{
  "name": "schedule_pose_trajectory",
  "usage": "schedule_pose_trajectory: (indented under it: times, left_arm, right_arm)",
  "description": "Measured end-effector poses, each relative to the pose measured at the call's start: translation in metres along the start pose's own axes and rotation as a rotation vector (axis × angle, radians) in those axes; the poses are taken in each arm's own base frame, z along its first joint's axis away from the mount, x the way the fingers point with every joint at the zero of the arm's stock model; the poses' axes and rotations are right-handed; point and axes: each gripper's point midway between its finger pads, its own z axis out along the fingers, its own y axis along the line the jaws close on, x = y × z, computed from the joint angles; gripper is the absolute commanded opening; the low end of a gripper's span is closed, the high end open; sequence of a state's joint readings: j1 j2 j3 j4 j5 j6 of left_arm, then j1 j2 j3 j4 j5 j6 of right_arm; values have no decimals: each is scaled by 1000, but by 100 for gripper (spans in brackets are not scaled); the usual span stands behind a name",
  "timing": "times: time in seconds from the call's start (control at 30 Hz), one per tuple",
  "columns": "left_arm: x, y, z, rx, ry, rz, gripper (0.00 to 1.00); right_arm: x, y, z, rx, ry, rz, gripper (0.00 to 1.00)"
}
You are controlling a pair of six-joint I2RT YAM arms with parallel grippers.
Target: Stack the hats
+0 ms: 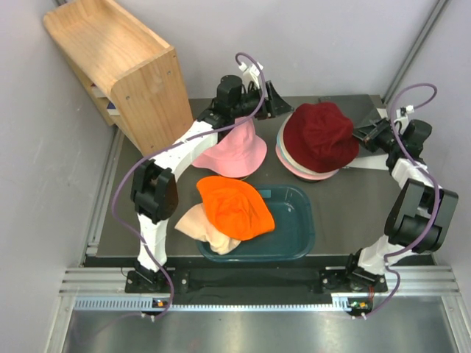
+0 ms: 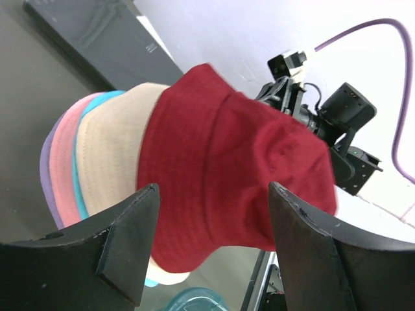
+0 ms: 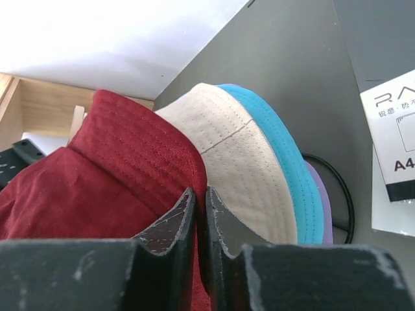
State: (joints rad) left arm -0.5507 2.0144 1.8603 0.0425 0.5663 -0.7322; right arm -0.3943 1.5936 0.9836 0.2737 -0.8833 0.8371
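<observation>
Hats [image 1: 320, 132] are matt cloth, tub [image 1: 294, 228] glossy plastic.

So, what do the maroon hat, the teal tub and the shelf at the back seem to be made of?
The maroon hat looks like soft matte woven cloth, maybe cotton: stitching rows and folds show. The teal tub is likely plastic: smooth, slight sheen, rounded corners. The shelf is light wood with visible grain; finish unclear.

Left gripper [image 2: 213, 188] – spread wide, right gripper [image 3: 200, 192] – closed
</observation>
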Motion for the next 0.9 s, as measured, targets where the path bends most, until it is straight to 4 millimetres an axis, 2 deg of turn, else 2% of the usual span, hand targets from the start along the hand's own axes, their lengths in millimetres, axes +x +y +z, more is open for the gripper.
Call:
schedule_pose_trajectory:
  times: [0.33,0.53,0.73,0.9]
  left_arm:
    - [28,37,25,6,44,-87,77]
    - [41,55,33,-12,67,-125,75]
    - [33,49,37,20,39,-140,68]
    - [23,40,38,52,7,-132,67]
  right_arm:
    - [-4,-5,16,-9,17,0,13]
    - [-5,-6,24,-14,28,-2,13]
    - [-5,-5,31,-20,36,-3,13]
    - [-3,-4,37,-23,47,-2,13]
